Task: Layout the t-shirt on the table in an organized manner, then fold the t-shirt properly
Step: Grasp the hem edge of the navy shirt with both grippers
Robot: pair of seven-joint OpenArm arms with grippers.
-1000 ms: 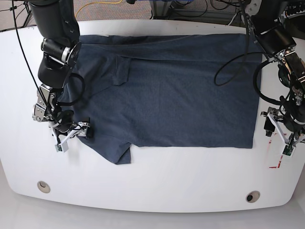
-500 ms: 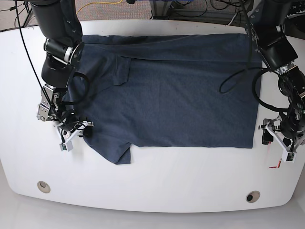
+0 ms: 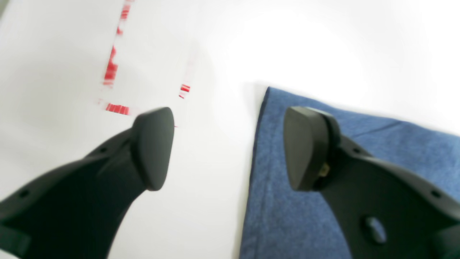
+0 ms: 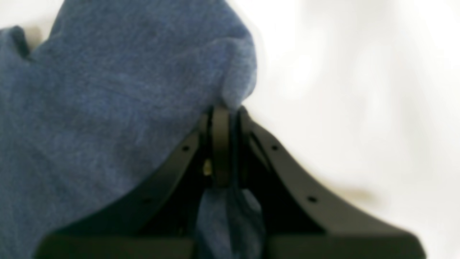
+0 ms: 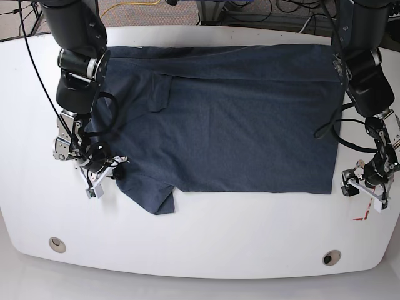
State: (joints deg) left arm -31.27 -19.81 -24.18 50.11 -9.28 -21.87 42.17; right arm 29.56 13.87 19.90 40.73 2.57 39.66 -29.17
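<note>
- My right fingers (image 4: 224,118) are pinched together on a fold of the t-shirt (image 5: 231,119); in the right wrist view the cloth bunches up over the tips and a strip of it hangs down between the two black arms.
- Fabric seen close: blue heathered knit, soft, slightly fuzzy in the blur. From the base view it reads darker, navy.
- My left fingers (image 3: 230,147) stand wide apart, holding nothing. One tip hangs over bare white surface (image 5: 206,240), the other over the shirt's corner.
- That corner in the left wrist view: a straight hemmed edge runs down between my two tips, with a second edge leading away to the right.
- Red dashed marks (image 3: 111,68) lie on the surface just beyond my left tip, smeared by blur.
- In the base view the shirt lies spread flat across the middle of the surface, plain side up, its body a broad rectangle.
- One sleeve juts toward the near edge on the side of my right fingers (image 5: 106,176); a small fold of cloth stands on the body near the far edge.
- Open room: a wide white band runs along the near edge, with two round grommet holes (image 5: 57,244) in it. Narrower strips remain at either side.
- Far edge: the shirt reaches almost to the surface's rim, with cables beyond.
</note>
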